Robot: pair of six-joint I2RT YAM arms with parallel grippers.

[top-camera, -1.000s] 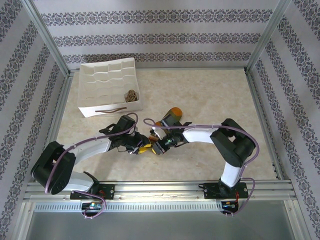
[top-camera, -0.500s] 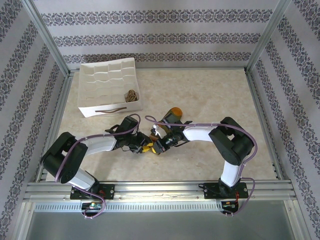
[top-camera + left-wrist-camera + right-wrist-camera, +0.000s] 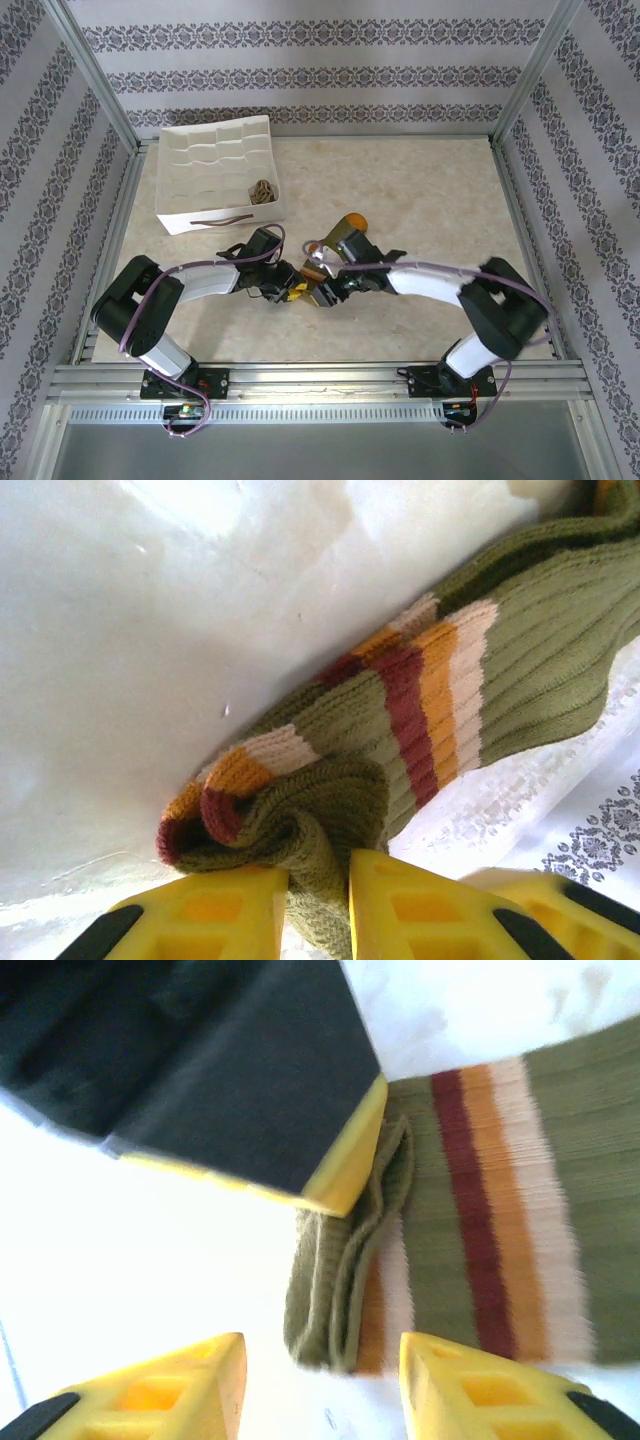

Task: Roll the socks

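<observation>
We see the olive green ribbed knit sock with the orange toe lying on the pale marbled table, in the middle of the top view. Its cuff end points to the lower left, where both arms meet. The left gripper pinches the folded cuff between its 2 yellow plastic fingers. We judge that it holds the beginning of the roll there, so the soft fabric cannot open again. The right gripper has its 2 yellow fingers spread, with the cuff edge just above the gap and nothing gripped.

The knit is thick and ribbed, with cream, orange and dark red stripes near the cuff, and it bunches into a small twisted lump at the pinch. The tan-and-brown argyle sock looks like a small bundle. It sits in the lower right compartment of the white divided tray, at the upper left.
</observation>
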